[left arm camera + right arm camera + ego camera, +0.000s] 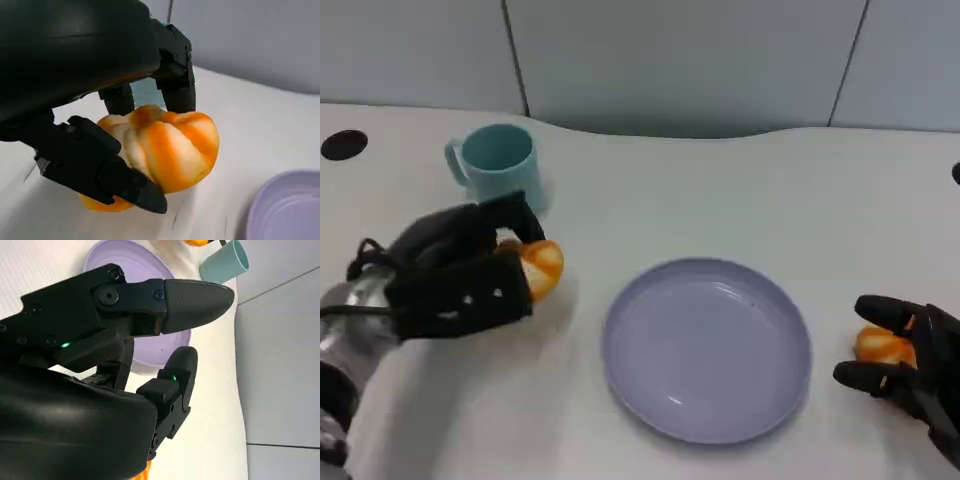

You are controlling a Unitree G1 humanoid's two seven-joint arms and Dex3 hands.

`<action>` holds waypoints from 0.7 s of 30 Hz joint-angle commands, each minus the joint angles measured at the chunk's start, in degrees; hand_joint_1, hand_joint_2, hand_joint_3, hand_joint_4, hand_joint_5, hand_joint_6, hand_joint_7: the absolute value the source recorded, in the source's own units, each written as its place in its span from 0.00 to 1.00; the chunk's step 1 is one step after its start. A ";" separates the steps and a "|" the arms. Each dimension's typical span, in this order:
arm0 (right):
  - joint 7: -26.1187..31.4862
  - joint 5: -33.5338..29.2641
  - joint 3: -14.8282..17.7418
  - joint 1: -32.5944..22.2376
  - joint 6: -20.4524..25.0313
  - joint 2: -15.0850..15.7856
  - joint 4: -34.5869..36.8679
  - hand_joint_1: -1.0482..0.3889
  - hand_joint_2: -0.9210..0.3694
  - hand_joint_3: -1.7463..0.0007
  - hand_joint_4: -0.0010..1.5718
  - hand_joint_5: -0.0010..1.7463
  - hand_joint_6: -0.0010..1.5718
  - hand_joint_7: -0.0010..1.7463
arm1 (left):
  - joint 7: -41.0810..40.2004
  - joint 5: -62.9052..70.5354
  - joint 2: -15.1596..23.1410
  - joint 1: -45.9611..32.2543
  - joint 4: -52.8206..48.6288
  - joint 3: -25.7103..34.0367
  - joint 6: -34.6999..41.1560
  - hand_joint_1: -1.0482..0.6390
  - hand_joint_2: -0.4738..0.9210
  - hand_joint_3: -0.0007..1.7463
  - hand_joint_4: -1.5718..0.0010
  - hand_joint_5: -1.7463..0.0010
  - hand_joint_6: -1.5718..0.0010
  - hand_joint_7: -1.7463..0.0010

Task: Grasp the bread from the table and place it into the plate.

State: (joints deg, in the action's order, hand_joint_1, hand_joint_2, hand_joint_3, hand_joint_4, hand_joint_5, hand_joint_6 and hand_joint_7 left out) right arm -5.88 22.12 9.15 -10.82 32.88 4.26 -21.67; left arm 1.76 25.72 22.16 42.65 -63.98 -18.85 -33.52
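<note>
A lavender plate (706,350) waits empty at lower centre of the white table (740,190). At centre left, below a teal cup (498,163), the left hand (460,272) grips the orange-striped bread (540,267), seemingly ready to carry it over. At lower right, the right hand (910,362) hovers open and empty near a second bun (882,346).

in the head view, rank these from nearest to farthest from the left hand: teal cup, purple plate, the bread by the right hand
1. Teal cup: just behind the left hand, toward the wall.
2. Purple plate: mid-table, on the side toward the right hand.
3. Bread by the right hand: across the plate, at the far right of the table.
</note>
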 commanded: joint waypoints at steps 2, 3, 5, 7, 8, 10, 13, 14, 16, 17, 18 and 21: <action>0.38 0.00 0.47 0.51 -0.08 0.18 -0.03 0.48 0.00 0.75 0.30 0.58 0.29 0.43 | 4.14 -1.79 2.50 -0.18 5.86 1.25 -4.82 0.55 0.94 0.11 0.59 0.00 0.71 0.00; 0.44 -0.02 0.45 0.54 -0.03 0.15 -0.03 0.48 0.00 0.74 0.30 0.58 0.29 0.43 | 4.47 -1.90 2.53 -0.21 6.22 1.38 -5.18 0.55 0.94 0.10 0.59 0.00 0.71 0.00; 0.45 0.07 0.41 0.67 -0.08 -0.02 0.17 0.48 0.00 0.74 0.30 0.58 0.30 0.43 | 6.46 -2.28 1.78 1.13 7.51 0.96 -7.75 0.54 0.95 0.10 0.59 0.00 0.71 0.00; 0.40 0.25 0.43 0.77 -0.20 -0.21 0.41 0.49 0.00 0.74 0.30 0.58 0.30 0.43 | 9.62 -3.14 0.37 2.45 8.74 0.74 -7.90 0.53 0.95 0.10 0.59 0.00 0.70 0.00; 0.45 0.26 0.42 0.78 -0.20 -0.30 0.42 0.49 0.00 0.74 0.30 0.58 0.30 0.43 | 10.78 -3.44 -0.26 2.81 9.01 0.78 -7.73 0.53 0.95 0.10 0.58 0.00 0.69 0.00; 0.40 -0.19 0.12 0.69 -0.21 -0.05 0.20 0.49 0.00 0.74 0.30 0.58 0.30 0.43 | 12.82 -4.22 -2.37 3.72 8.66 0.71 -8.75 0.55 0.96 0.09 0.58 0.00 0.68 0.00; 0.37 -0.43 -0.02 0.54 -0.02 0.12 -0.18 0.48 0.00 0.74 0.30 0.58 0.29 0.43 | 14.55 -3.30 -4.74 5.44 8.33 -0.62 -9.51 0.55 0.97 0.10 0.54 0.00 0.65 0.00; 0.43 -0.32 0.02 0.49 -0.03 -0.04 -0.24 0.48 0.00 0.74 0.30 0.58 0.29 0.43 | 14.50 -2.48 -5.65 6.21 8.28 -1.38 -10.02 0.55 0.97 0.10 0.54 0.00 0.65 0.00; 0.55 -0.20 0.01 0.44 0.14 -0.15 -0.39 0.48 0.00 0.74 0.30 0.58 0.29 0.43 | 13.91 -1.06 -7.45 7.90 7.40 -2.84 -12.13 0.56 0.96 0.14 0.52 0.00 0.65 0.00; 0.55 -0.19 -0.01 0.43 0.10 -0.18 -0.35 0.48 0.00 0.74 0.30 0.58 0.29 0.43 | 13.91 -0.71 -8.31 8.64 6.91 -3.32 -12.42 0.56 0.91 0.23 0.52 0.00 0.65 0.00; 0.59 -0.21 -0.03 0.41 0.13 -0.18 -0.36 0.48 0.00 0.74 0.30 0.58 0.29 0.43 | 13.91 -0.13 -9.37 9.61 6.34 -3.88 -11.97 0.55 0.85 0.35 0.51 0.00 0.64 0.00; 0.96 -0.58 -0.33 0.17 0.30 -0.16 -0.81 0.48 0.00 0.74 0.30 0.58 0.30 0.43 | 13.05 2.15 -11.89 12.59 4.08 -5.83 -11.74 0.55 0.83 0.43 0.50 0.00 0.63 0.00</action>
State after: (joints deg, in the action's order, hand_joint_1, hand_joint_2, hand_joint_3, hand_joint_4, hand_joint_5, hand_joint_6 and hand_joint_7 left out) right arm -5.57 21.91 8.67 -10.30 32.94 3.85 -21.44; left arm 15.52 25.63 11.51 51.77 -57.88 -23.08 -45.10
